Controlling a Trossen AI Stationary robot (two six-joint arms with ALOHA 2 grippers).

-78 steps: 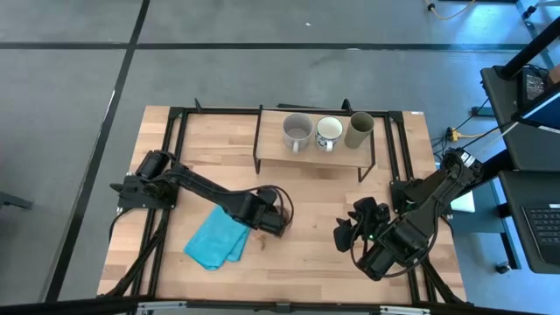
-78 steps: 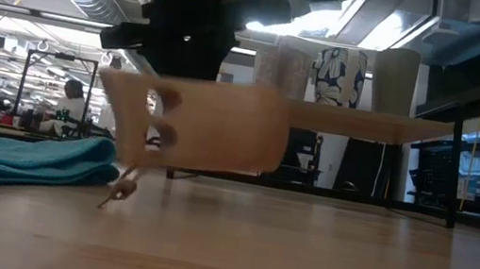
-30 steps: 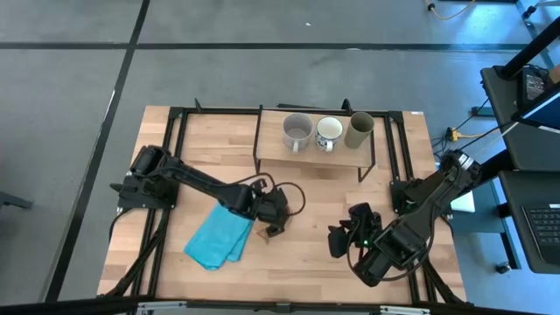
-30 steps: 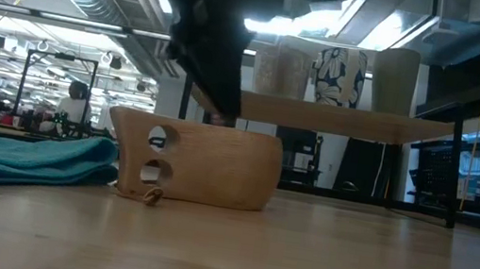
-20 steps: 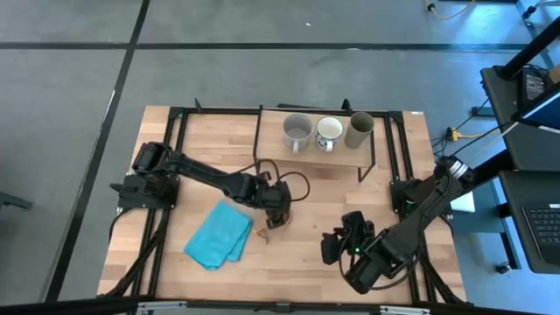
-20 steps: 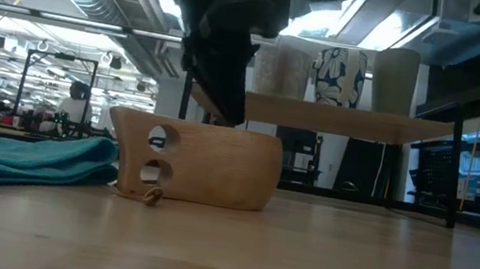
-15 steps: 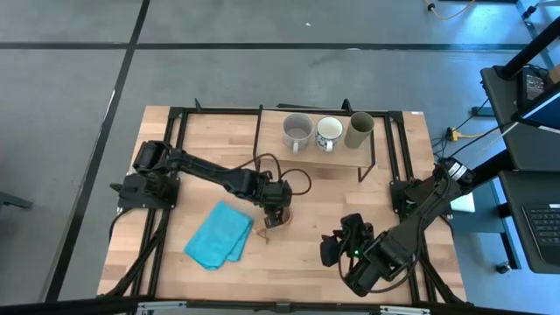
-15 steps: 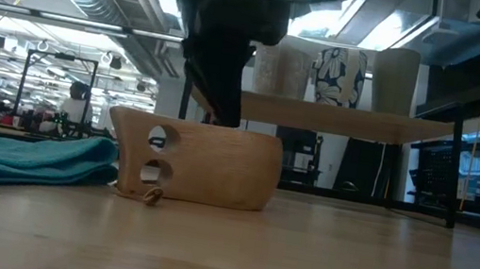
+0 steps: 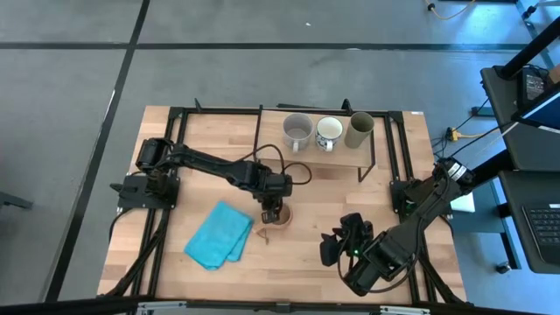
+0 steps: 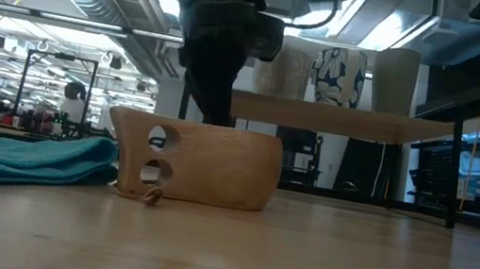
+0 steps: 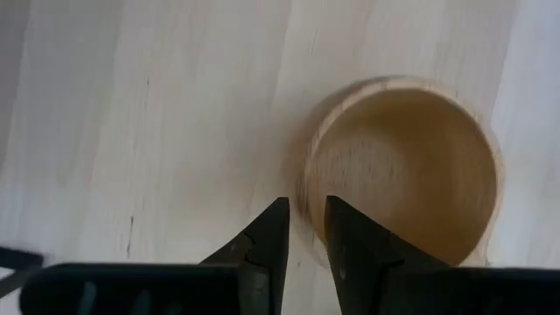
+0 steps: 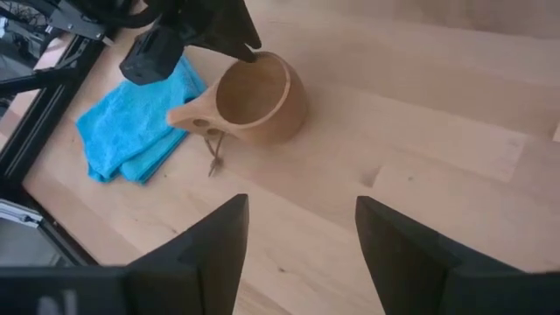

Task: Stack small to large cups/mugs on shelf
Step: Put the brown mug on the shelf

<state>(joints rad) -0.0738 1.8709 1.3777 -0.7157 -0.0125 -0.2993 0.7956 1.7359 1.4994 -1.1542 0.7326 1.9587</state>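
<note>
From above, we see the left gripper over the wooden cup, mid-table, near of the shelf. Left wrist: fingers slightly apart, straddling the cup's rim. Right gripper spread wide, empty.

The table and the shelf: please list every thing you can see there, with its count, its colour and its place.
Wooden cup: one, brown, upright on the table, right of the cloth.
Grey mug: one, on the shelf, leftmost.
White mug: one, on the shelf, middle.
Tumbler: one, olive-green, on the shelf, rightmost.
Cloth: one, blue, on the table.
Shelf: one, light wood on black legs, at the table's back.
Table: one, light wood.
Left gripper: fingers astride the wooden cup's rim.
Right gripper: open, over the table's front right, holding nothing.
</note>
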